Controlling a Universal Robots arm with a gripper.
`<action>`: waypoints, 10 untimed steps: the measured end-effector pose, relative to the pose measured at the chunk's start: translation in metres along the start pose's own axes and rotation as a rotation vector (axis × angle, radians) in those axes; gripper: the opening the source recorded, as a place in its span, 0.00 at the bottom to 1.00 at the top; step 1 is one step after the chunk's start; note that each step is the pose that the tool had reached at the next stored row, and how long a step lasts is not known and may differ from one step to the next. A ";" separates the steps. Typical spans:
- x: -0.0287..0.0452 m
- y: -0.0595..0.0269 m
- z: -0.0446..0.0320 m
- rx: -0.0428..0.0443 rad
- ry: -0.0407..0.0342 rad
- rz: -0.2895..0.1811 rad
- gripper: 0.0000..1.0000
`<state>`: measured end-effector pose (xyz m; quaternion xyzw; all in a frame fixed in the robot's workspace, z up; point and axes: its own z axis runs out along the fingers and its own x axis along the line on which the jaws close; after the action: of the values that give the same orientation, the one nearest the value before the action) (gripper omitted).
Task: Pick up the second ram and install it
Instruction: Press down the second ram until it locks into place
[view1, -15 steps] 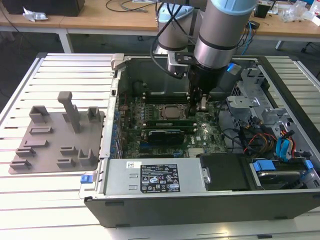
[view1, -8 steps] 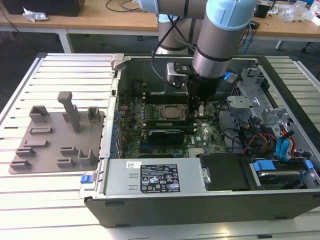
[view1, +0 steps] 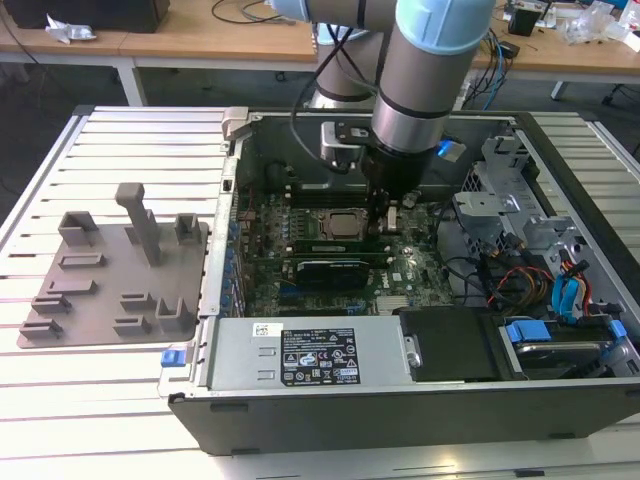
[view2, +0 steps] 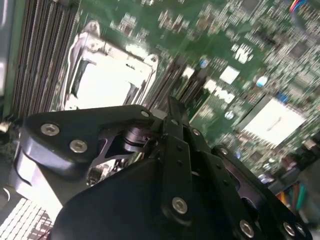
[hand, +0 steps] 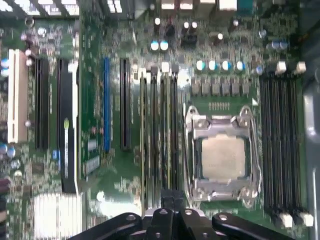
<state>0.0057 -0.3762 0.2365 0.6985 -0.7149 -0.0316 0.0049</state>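
My gripper (view1: 385, 222) hangs inside the open computer case, low over the motherboard (view1: 405, 270). Its black fingers (hand: 163, 199) are pressed together at one end of the slot rails (hand: 150, 125) beside the CPU socket (hand: 222, 157). A thin greenish edge that looks like the second ram (hand: 168, 145) runs along one of these rails, straight out from the fingertips. In the second wrist view the gripper (view2: 172, 106) points down at the same rails (view2: 167, 80) next to the CPU socket (view2: 107, 80). Whether the tips touch the stick cannot be told.
A grey plastic holder tray (view1: 110, 275) lies outside the case at the exterior view's left. Drive cages and coloured cables (view1: 545, 270) crowd the exterior view's right. The power supply (view1: 310, 355) sits along the near wall. More slot rails (hand: 282, 140) flank the socket's other side.
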 end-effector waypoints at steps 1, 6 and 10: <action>0.0001 0.0053 0.0003 0.0011 -0.0001 0.000 0.10; 0.0015 0.0603 0.0039 0.0114 -0.0005 0.000 0.10; 0.0020 0.0731 0.0091 0.0139 -0.0009 -0.001 0.10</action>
<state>-0.0678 -0.3762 0.2312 0.6988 -0.7148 -0.0270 -0.0003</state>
